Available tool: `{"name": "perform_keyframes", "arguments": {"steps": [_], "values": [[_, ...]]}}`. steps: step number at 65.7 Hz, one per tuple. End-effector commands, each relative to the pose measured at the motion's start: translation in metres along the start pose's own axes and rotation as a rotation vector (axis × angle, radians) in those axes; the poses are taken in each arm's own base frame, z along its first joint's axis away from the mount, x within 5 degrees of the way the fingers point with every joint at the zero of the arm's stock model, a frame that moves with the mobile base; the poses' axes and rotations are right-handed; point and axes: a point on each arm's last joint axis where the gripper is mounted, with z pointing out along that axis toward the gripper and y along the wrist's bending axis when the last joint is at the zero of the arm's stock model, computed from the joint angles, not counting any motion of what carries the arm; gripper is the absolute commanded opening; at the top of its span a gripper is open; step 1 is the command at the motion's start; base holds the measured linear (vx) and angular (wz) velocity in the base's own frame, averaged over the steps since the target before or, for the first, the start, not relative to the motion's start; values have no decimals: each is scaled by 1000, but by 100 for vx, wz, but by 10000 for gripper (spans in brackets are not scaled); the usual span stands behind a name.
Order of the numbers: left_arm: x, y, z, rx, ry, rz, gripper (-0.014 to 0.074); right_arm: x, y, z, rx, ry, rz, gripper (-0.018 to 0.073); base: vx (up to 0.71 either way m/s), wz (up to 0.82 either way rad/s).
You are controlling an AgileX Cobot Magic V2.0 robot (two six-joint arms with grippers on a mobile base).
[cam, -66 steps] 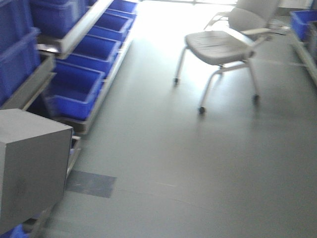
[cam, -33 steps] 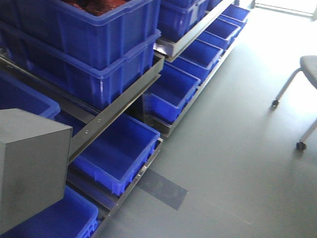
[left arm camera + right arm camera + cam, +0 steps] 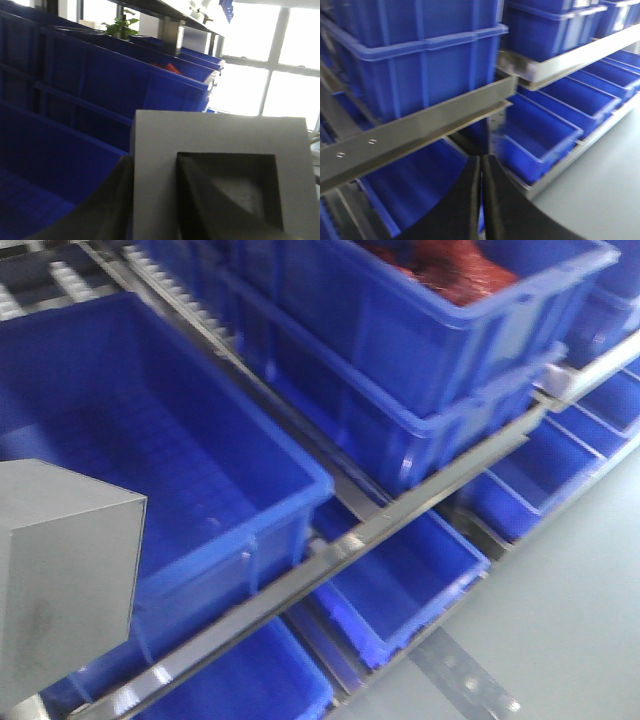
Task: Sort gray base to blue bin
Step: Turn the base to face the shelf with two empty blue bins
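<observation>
With left gripper [image 3: 152, 202] clamped on the base [image 3: 60, 580], holding it low-left of the bin [image 3: 225, 545], opening lying ahead-right.

Front camera: mounted high on my body, tilted down onto the shelf rack [image 3: 400, 525]. The gray base [image 3: 60, 580] crowds its lower left corner, very near, with the blue bin [image 3: 220, 560] just behind.

Left wrist camera: sights along my left pincer [image 3: 150, 200], the block's recessed face almost at the lens.

Right wrist camera: looks past my right pincer [image 3: 481, 200] toward the rack rail [image 3: 420, 125] and the lower bins [image 3: 545, 135].

All three views share the rack of blue crates.
</observation>
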Motion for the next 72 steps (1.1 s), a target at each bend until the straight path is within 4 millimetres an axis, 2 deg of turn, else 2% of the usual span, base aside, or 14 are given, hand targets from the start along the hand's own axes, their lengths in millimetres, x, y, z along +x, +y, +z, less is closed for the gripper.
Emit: {"name": "perform_keyframes", "arguments": {"steps": [1,36,72], "values": [[-19,-2,-2,4,-128,-22,4,-6,0,0,1,-71,-18,-5,16,66],[-19,-2,-2,4,-128,-22,4,-6,0,0,1,-71,-18,-5,13,61],[-19,-2,-2,4,-128,-22,4,-6,0,0,1,-71,-18,-5,5,24]]}}
